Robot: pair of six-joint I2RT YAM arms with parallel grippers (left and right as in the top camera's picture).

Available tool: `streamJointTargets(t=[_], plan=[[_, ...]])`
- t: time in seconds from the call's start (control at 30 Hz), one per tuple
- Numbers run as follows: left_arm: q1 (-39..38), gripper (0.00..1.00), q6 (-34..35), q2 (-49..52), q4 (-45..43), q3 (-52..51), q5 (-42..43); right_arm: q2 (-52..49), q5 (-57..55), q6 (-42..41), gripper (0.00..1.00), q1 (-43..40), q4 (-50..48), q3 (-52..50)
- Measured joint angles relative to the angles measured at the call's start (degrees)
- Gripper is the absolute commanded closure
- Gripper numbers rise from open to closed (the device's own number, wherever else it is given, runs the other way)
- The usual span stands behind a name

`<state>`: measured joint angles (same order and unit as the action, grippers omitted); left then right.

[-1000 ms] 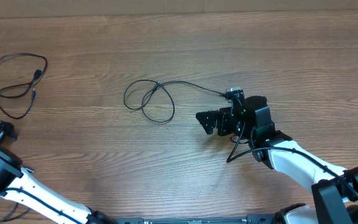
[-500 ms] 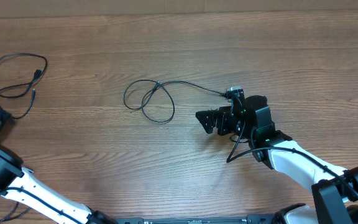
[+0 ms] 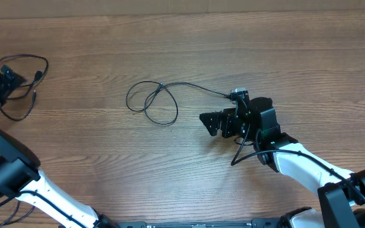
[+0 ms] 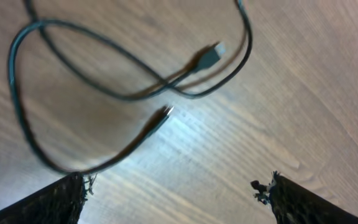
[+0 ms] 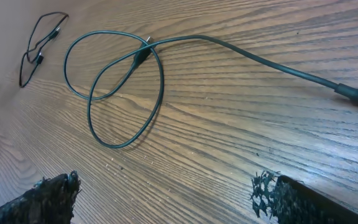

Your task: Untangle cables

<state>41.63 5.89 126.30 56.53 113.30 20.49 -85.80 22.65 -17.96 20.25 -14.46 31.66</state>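
— Where do the cords lie?

— One thin black looped cord (image 3: 24, 57) sits at the far left of the brown wooden bench (image 3: 106, 164), its two small plug ends (image 4: 209, 57) close together. A second thin black cord (image 3: 189, 86) lies mid-bench, crossing itself (image 5: 146, 45) into loose loops, with one straight strand running to a plug beside the right wrist.

— And the left fingers (image 3: 8, 79)?

— Over the left cord's loop. The wrist view shows them wide apart (image 4: 48, 202), with nothing between them and the cord ahead on the wood.

— The right fingers (image 3: 211, 121)?

— Also spread wide (image 5: 303, 199) and empty, pointing at the middle cord's loops, which lie apart from them.
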Motion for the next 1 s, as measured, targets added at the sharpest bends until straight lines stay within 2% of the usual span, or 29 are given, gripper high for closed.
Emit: streamJointTargets(t=[0.13,0.53,1.0], plan=[[-2.91,0.00,0.81,0.02,-4.59,0.00,-1.81,0.02,0.00,-0.04,0.00,0.00,0.09,0.00],[-14.23,0.01,0.96,0.02,-16.28,-0.42,-14.84,0.00,-0.02,-0.02,0.00,0.00,0.15,0.00],[-14.01,0.00,0.96,3.87,-19.63,-0.72,-18.45,0.00,0.00,-0.02,0.00,0.00,-0.13,0.00]])
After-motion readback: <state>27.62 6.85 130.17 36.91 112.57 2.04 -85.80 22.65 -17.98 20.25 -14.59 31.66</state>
